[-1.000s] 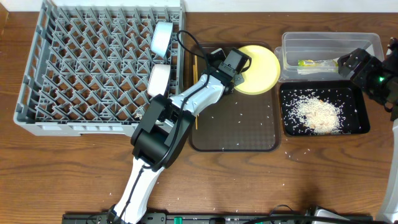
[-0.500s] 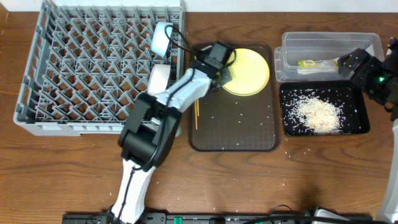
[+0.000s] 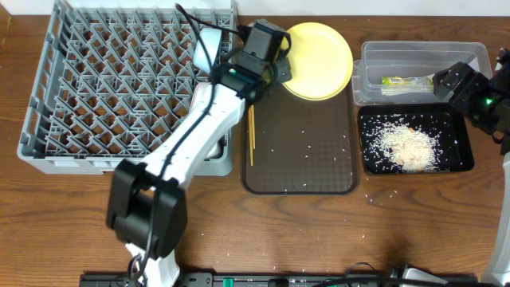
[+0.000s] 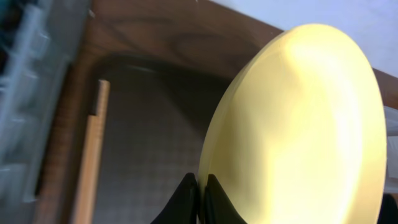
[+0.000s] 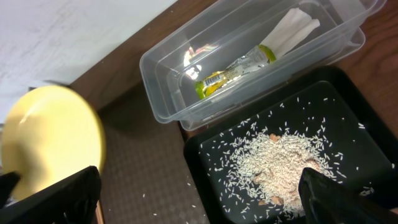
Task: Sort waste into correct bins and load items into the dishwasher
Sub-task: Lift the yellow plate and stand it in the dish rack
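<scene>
Yellow plate (image 3: 320,48) is pinched at its rim by the left gripper (image 3: 280,70) and tilted over the far end of the tray (image 3: 303,159), just beside the rack (image 3: 119,80). Loading seems to be in hand; next the plate should be stood on edge in the rack. The right gripper (image 3: 450,80) hangs spread by the tub (image 3: 422,56).

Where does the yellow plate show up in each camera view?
Overhead: yellow plate at top centre, over the far end of the brown tray.
Left wrist: yellow plate fills the right half, tilted, left claw pinching its rim.
Right wrist: yellow plate at the left edge.
Shared landmark: the brown tray, beneath the plate in every view.
</scene>
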You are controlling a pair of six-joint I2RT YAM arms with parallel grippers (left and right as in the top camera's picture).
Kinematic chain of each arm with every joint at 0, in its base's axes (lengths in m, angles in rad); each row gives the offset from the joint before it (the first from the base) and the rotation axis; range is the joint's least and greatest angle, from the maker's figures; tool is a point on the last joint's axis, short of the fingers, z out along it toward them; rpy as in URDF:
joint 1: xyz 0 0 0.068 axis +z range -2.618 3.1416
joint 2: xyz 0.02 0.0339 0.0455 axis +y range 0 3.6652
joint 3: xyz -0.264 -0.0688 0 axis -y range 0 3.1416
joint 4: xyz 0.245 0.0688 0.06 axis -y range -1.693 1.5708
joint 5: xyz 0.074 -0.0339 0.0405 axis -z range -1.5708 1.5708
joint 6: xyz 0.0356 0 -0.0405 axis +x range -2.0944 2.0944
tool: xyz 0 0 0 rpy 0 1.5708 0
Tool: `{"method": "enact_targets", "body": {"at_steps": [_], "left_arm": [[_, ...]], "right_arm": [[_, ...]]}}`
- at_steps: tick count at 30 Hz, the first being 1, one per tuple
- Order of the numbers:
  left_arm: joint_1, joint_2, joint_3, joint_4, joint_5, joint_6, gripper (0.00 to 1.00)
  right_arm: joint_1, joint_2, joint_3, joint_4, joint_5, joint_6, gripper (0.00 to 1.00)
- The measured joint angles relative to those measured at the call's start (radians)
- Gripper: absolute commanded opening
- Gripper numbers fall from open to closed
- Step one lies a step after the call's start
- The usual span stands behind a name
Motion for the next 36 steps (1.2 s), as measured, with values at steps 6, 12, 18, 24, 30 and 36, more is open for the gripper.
{"method": "enact_targets", "body": {"at_steps": [6, 12, 18, 24, 30, 36], "left_arm": [[0.138, -0.135, 0.000, -0.117, 0.002, 0.096, 0.07], [0.320, -0.253, 0.000, -0.142, -0.006, 0.236, 0.07], [0.422, -0.284, 0.000, -0.161, -0.068, 0.384, 0.07], [0.493, -0.282, 0.000, -0.139, -0.221, 0.482, 0.08], [0.538, -0.249, 0.000, -0.096, -0.301, 0.584, 0.07], [0.539, -0.155, 0.000, -0.063, -0.359, 0.652, 0.07]], "right_arm": [[0.000, 0.000, 0.000, 0.000, 0.000, 0.000, 0.99], [0.000, 0.000, 0.000, 0.000, 0.000, 0.000, 0.99], [0.000, 0.000, 0.000, 0.000, 0.000, 0.000, 0.99], [0.000, 0.000, 0.000, 0.000, 0.000, 0.000, 0.99], [0.000, 0.000, 0.000, 0.000, 0.000, 0.000, 0.99], [0.000, 0.000, 0.000, 0.000, 0.000, 0.000, 0.99]]}}
